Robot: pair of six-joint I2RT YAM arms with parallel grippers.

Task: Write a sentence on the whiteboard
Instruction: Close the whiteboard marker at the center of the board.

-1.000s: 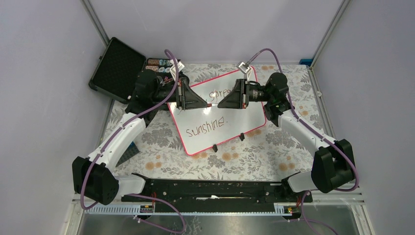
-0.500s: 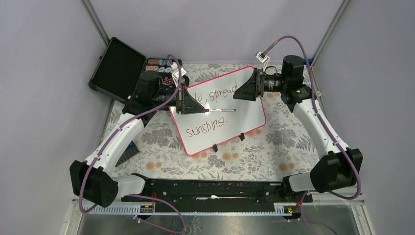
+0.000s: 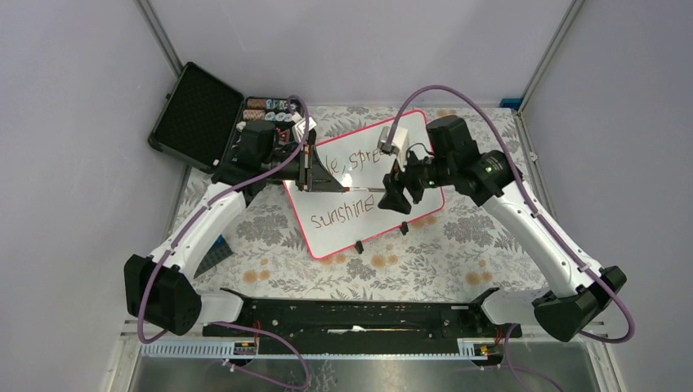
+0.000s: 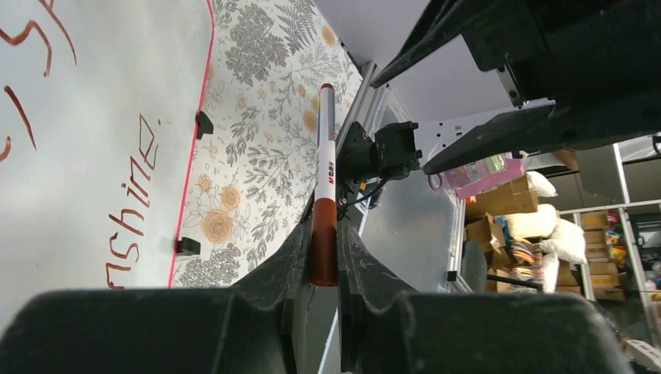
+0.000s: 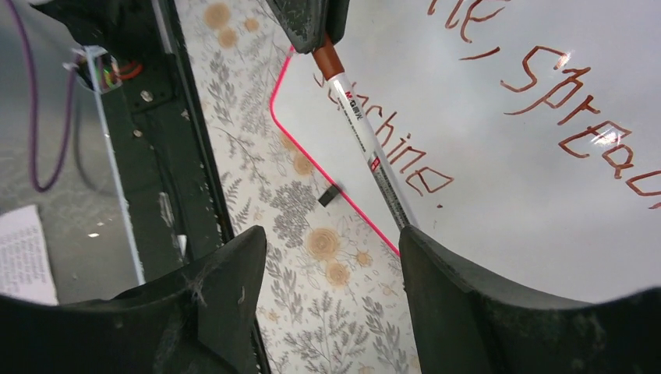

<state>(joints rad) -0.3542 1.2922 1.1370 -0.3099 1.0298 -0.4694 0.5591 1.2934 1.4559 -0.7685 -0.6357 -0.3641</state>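
I'm clamping the marker (image 4: 326, 148) in my left gripper (image 4: 323, 243), my right gripper (image 5: 331, 257) gaping wide at its tip. The sentence (image 3: 343, 214) is looking complete on the whiteboard (image 3: 339, 235), likely leaving only stowing.

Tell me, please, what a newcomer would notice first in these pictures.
The whiteboard, lying mid-table on the flowered cloth, bears the sentence in dark handwriting. Above it, the left gripper is shut on the marker, and the right gripper, open, faces the marker's free end. An open black case lies at the far left.
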